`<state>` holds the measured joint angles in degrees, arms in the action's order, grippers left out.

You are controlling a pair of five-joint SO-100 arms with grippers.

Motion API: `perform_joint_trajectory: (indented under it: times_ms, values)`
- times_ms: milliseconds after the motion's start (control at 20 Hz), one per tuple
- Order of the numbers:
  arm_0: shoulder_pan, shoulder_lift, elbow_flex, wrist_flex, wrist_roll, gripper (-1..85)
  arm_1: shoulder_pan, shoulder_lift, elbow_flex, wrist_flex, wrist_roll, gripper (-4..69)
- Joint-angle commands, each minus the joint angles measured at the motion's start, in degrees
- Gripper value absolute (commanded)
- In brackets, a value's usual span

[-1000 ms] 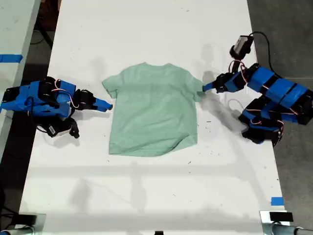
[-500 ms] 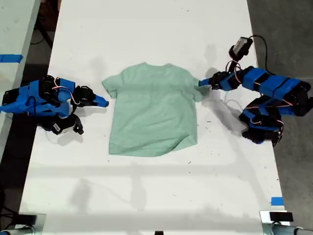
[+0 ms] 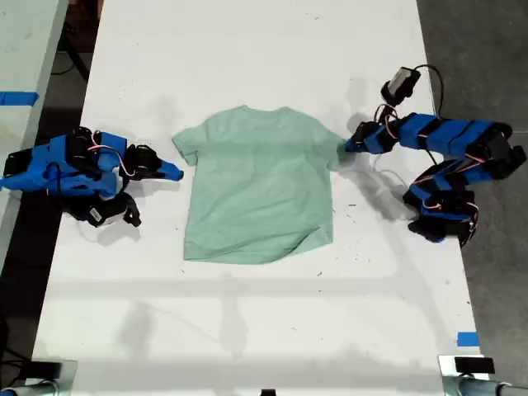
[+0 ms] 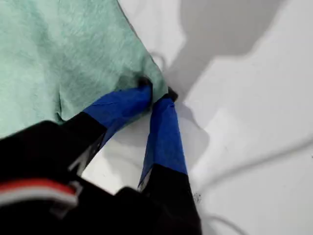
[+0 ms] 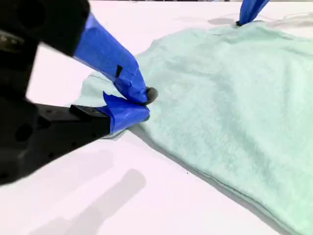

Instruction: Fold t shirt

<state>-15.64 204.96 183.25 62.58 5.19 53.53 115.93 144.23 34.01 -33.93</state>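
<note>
The pale green t shirt (image 3: 260,186) lies flat on the white table (image 3: 247,330), neck toward the far edge. My first gripper (image 3: 346,147) is the arm at the exterior view's right. In the first wrist view, my first gripper (image 4: 157,92) is shut on the bunched edge of the t shirt (image 4: 58,49) sleeve. My second gripper (image 3: 177,172), at the exterior view's left, sits low at the other sleeve. There my second gripper (image 5: 145,104) has its jaws almost together against the t shirt (image 5: 230,98). Whether cloth is pinched between them I cannot tell.
A thin white cable (image 3: 388,175) lies on the table beside the first arm. Blue tape (image 3: 467,339) marks the table's near corner at the exterior view's right. Another table with blue tape (image 3: 18,98) stands past a gap at the exterior view's left.
The first gripper reached onto the sleeve at the exterior view's right and its arm stretched out lower. The second gripper drew back slightly from the other sleeve, then held still.
</note>
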Motion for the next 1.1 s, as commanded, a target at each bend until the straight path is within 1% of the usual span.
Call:
perform_joint_trajectory:
  times_ms: [0,50,250,350,400,500,700,850,1050]
  values:
    - [1.2,0.4,0.4,-0.8,-0.3,-0.1,-0.5,1.1,-3.8,3.9,-1.5,1.5]
    - [1.1,0.4,0.4,-0.8,-0.3,-0.1,-0.4,2.5,-5.7,6.6,-1.9,1.5]
    - [0.8,0.4,0.4,-0.8,-0.3,-0.1,-1.4,6.9,-20.1,21.4,-5.1,1.5]
    - [0.7,0.4,0.4,-0.8,-0.3,-0.1,-3.7,6.9,-28.0,26.2,-6.7,1.5]
    - [0.6,0.4,0.4,-0.8,-0.3,-0.1,-5.5,6.3,-31.6,27.1,-7.8,1.5]
    - [0.3,0.4,0.4,-0.8,-0.3,-0.1,-10.5,3.6,-37.4,26.8,-11.6,1.5]
    - [0.3,0.4,0.4,-0.8,-0.3,-0.1,-20.2,-6.9,-46.7,23.7,-17.4,1.5]
    - [0.2,0.4,0.4,-0.8,-0.3,-0.1,-25.1,-18.9,-58.5,23.7,-16.4,1.5]
    - [0.4,0.4,0.4,-0.8,-0.3,-0.1,-29.9,-40.4,-81.7,28.2,-15.0,1.5]
